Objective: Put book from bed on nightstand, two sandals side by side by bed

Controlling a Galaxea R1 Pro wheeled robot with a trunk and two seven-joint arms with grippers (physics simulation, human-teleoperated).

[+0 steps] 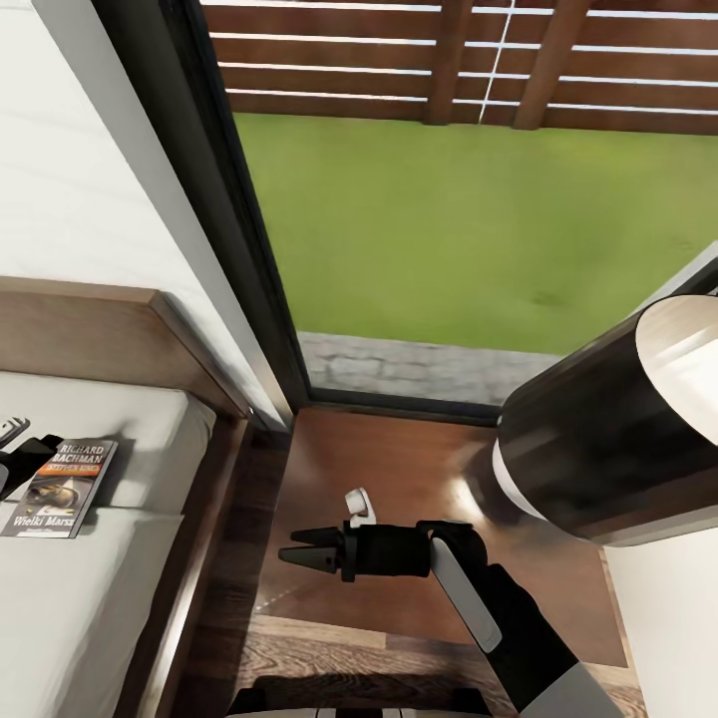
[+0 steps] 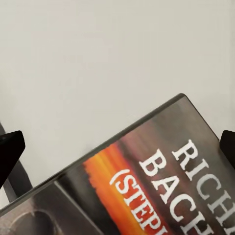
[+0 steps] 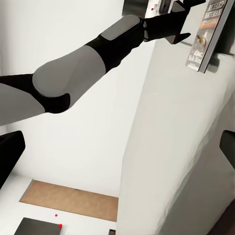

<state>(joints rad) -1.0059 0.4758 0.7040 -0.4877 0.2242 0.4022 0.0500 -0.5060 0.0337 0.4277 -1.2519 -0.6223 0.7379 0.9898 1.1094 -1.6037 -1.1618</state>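
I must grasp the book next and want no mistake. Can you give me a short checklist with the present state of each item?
1. Book flat on the bed: ok.
2. Left gripper at the book's edge: ok.
3. Left fingers apart, either side of the book: ok.
4. Fingers already touching the book: cannot tell.
5. Right gripper away from the book, over the nightstand: ok.
6. Free space on the nightstand top to set the book on: ok.
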